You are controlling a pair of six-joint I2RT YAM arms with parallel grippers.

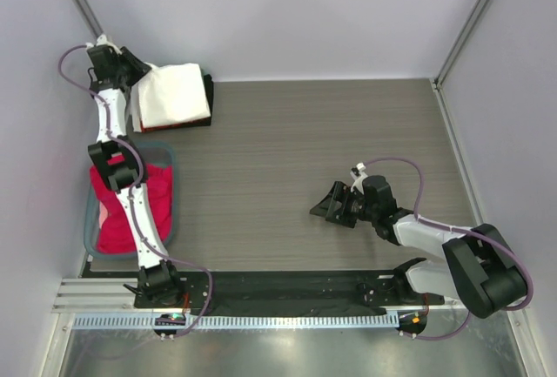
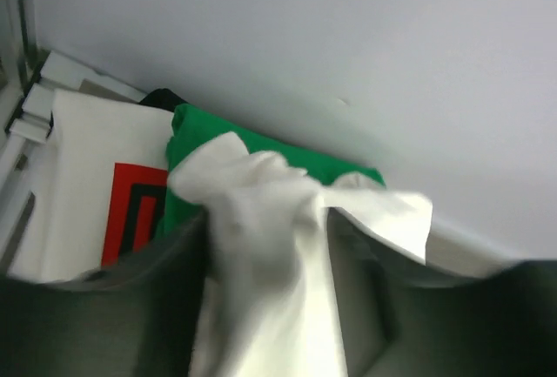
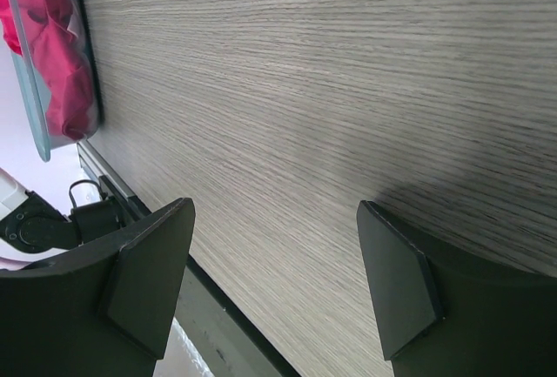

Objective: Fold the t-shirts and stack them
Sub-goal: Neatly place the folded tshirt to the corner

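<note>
Pale wall [image 2: 348, 29] behind, only left wrist shows the green t-shirt [image 2: 261, 152].

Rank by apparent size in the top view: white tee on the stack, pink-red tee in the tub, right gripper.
1. pink-red tee, partly hidden by the left arm
2. white tee, somewhat smaller
3. right gripper

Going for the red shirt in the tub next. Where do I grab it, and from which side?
Probably from straight above: the red shirt lies crumpled inside the tub, whose walls block a sideways approach. Pinch a raised fold at its near end, clear of the left arm crossing it.
</note>
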